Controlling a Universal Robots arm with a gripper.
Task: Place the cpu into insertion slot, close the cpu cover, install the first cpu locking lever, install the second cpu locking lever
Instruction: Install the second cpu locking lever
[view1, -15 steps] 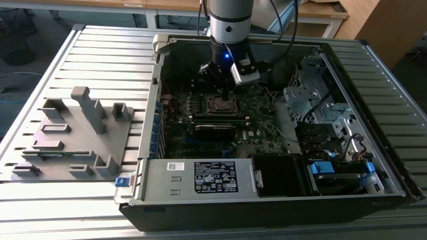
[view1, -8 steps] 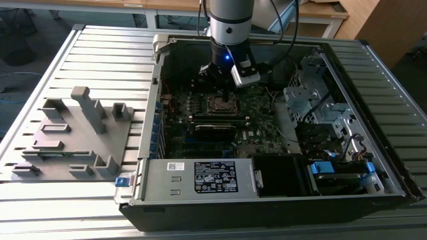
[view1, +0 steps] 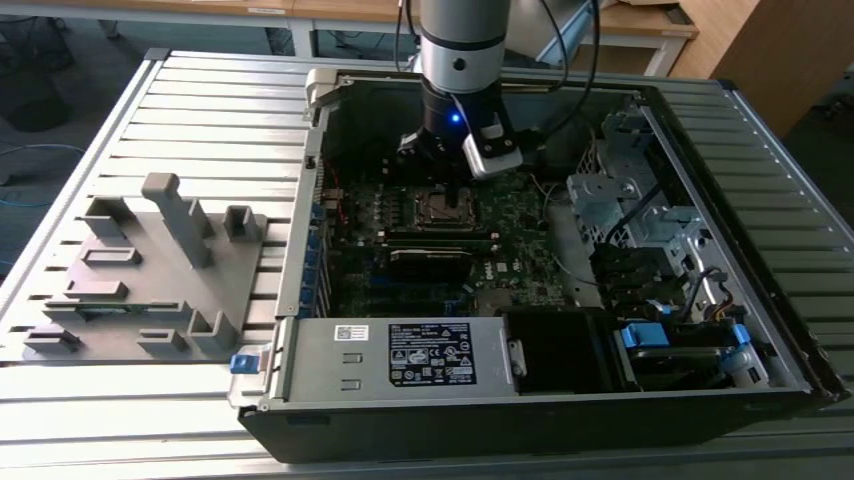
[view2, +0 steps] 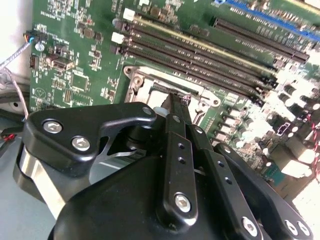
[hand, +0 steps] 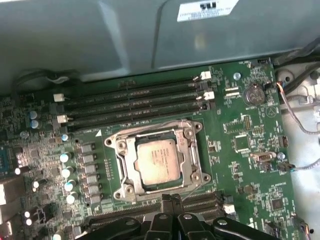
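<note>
Your gripper (hand: 170, 200) hangs with its fingers pressed together on nothing, tips just beside the socket's edge. Beyond them you see the cpu (hand: 156, 161) seated in the insertion slot (hand: 122, 150), the cpu cover (hand: 187, 165) down around it on the motherboard (hand: 240, 145).

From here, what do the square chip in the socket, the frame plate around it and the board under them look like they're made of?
The square grey cpu looks like dull brushed metal on top, with a soft matte sheen. The thin silver cpu cover framing it appears to be stamped bright sheet metal, catching sharper highlights. The green motherboard looks like lacquered circuit-board laminate, probably fibreglass, with fine traces showing.
</note>
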